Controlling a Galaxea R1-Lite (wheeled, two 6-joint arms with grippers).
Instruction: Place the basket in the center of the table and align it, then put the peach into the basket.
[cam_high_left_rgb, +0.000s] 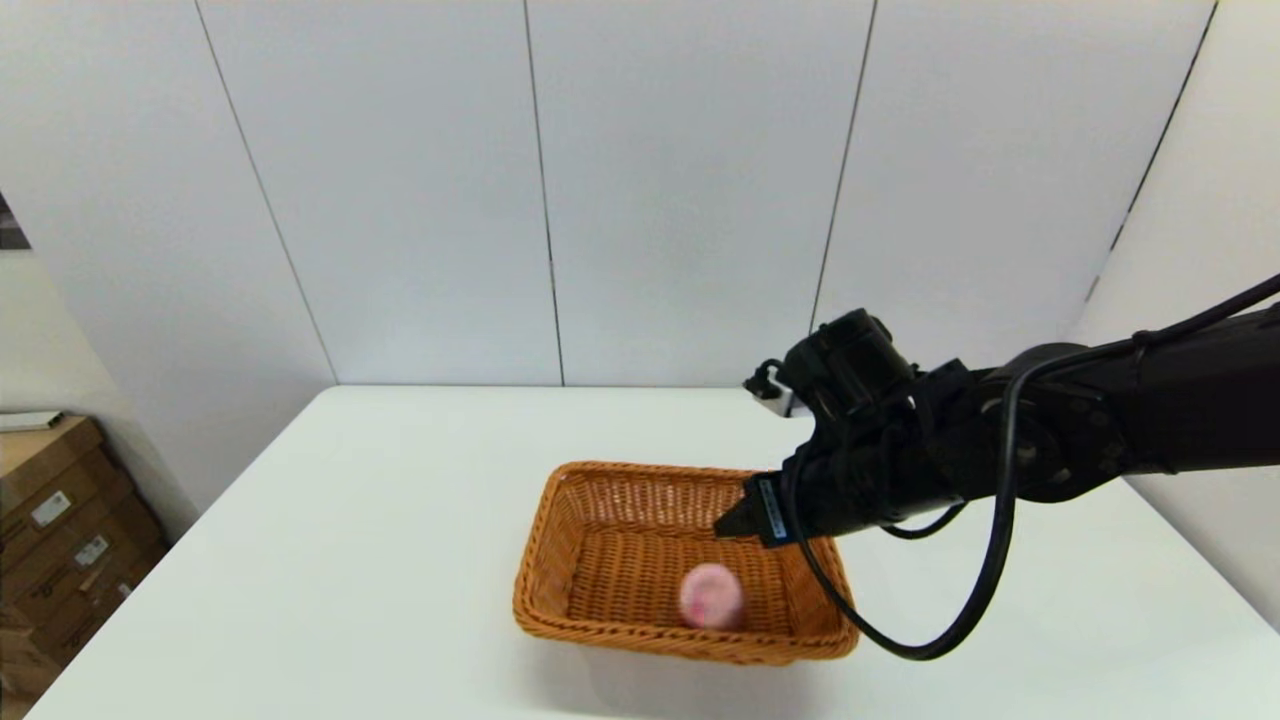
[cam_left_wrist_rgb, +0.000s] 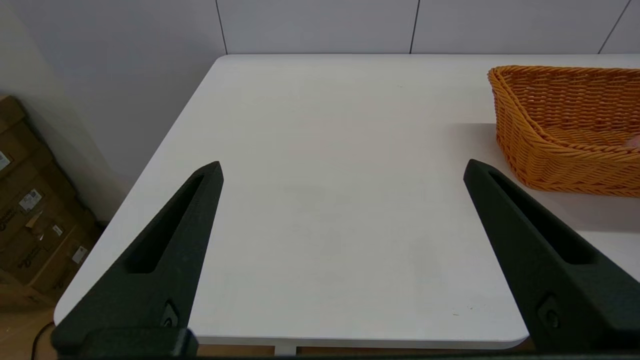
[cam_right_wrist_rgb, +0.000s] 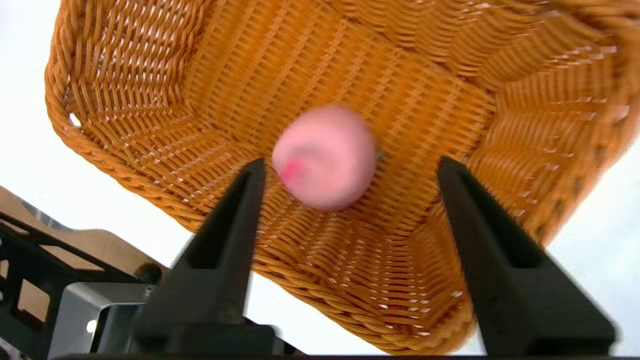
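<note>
Resting on the woven floor of the wicker basket (cam_high_left_rgb: 600, 560), toward its 6 o'clock wall in the head view, the peach (cam_high_left_rgb: 711, 595) appears blurred and may not have settled; the judged risk is that it rolls or bounces against the near wall, though the flared sides would probably contain it. A second risk lies in the withdrawal of the right gripper (cam_high_left_rgb: 735, 522), which hangs above the basket's 2 o'clock corner: a low exit path could clip the braided rim and knock the basket out of alignment on the white table (cam_high_left_rgb: 400, 520). The trailing black cable (cam_high_left_rgb: 935, 640) loops down beside the basket's 4 o'clock corner and could drag on the rim in the same way. The right arm reaches in from 3 o'clock, roughly level, with its wrist pitched down toward the basket interior. In the right wrist view its two fingers (cam_right_wrist_rgb: 220, 250) stand spread, released, with the peach (cam_right_wrist_rgb: 324, 157) seen between and beyond them, gripped by neither. The left gripper (cam_left_wrist_rgb: 342, 172) is parked off the table's near left edge, fingers spread wide and empty, with the basket (cam_left_wrist_rgb: 560, 130) well apart from it.
</note>
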